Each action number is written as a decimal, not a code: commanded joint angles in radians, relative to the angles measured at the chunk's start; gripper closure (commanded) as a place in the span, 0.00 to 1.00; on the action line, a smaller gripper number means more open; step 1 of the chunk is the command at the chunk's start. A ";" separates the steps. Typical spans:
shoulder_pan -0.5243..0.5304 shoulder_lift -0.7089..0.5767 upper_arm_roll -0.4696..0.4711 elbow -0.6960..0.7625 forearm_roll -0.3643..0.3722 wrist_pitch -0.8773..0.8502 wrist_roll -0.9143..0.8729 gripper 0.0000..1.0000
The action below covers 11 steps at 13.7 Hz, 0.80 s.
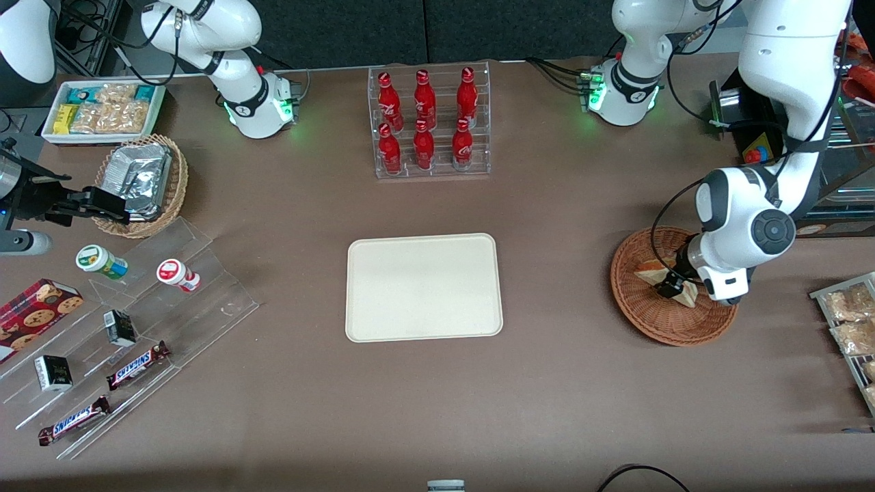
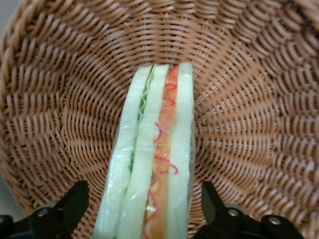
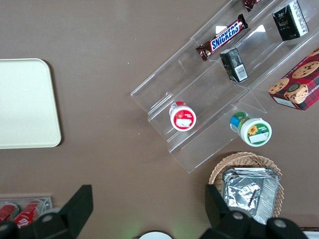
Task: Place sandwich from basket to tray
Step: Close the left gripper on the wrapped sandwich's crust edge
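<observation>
The sandwich (image 2: 154, 164), a white-bread wedge with orange-red and pale green filling in clear wrap, lies in the reddish-brown wicker basket (image 2: 60, 99). In the front view the basket (image 1: 656, 324) sits toward the working arm's end of the table, with the sandwich (image 1: 649, 273) partly hidden by the arm. My left gripper (image 2: 144, 209) is down inside the basket (image 1: 673, 287), open, one finger on each side of the sandwich with a small gap at both sides. The cream-white tray (image 1: 424, 287) lies bare at the table's middle.
A clear rack of red cola bottles (image 1: 429, 123) stands farther from the camera than the tray. A tan basket of foil packs (image 1: 140, 181), a white snack box (image 1: 102, 109) and an acrylic stand with snacks (image 1: 137, 321) lie toward the parked arm's end. Packets (image 1: 847, 328) sit beside the basket.
</observation>
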 commanded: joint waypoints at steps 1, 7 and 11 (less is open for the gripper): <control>0.001 -0.001 -0.006 -0.005 0.009 0.018 -0.016 0.68; -0.025 -0.051 -0.033 0.220 0.008 -0.315 -0.006 0.77; -0.132 -0.037 -0.067 0.478 -0.009 -0.609 -0.026 0.76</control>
